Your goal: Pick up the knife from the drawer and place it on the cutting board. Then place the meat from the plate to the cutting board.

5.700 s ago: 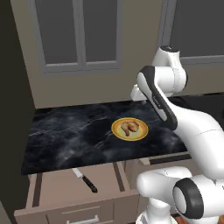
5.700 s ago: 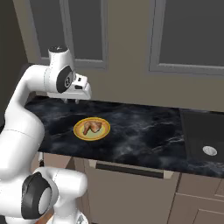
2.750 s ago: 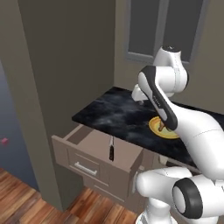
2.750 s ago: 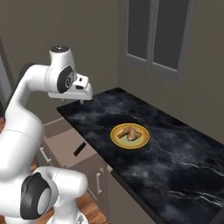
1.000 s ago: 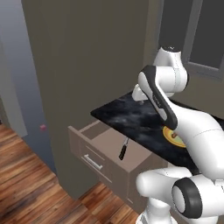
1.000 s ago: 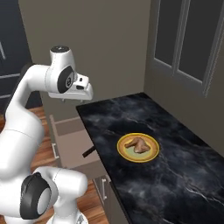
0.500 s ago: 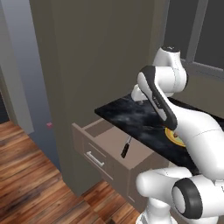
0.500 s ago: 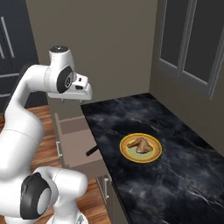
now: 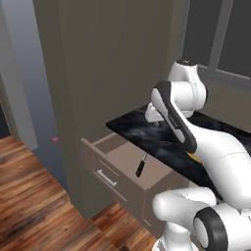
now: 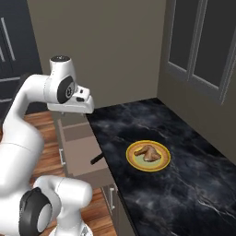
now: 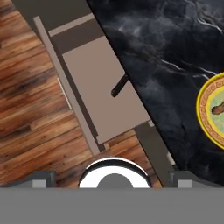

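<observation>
**Reaching for the knife in the open drawer**

The knife (image 9: 141, 165) lies in the open drawer (image 9: 117, 169), its blade tucked under the worktop (image 10: 156, 184) edge, handle showing. The gripper (image 10: 87, 107) hangs high above that edge; its jaws are open. It should descend onto the handle, clear of the overhang. The meat (image 10: 149, 153) sits on the plate (image 10: 134, 162), mid-worktop.

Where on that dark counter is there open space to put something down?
Most of the black marble counter lies bare: the stretch between the plate and the wall, and the near end past the plate. The plate holds the meat. In the open drawer, bare floor lies beside the knife.
</observation>
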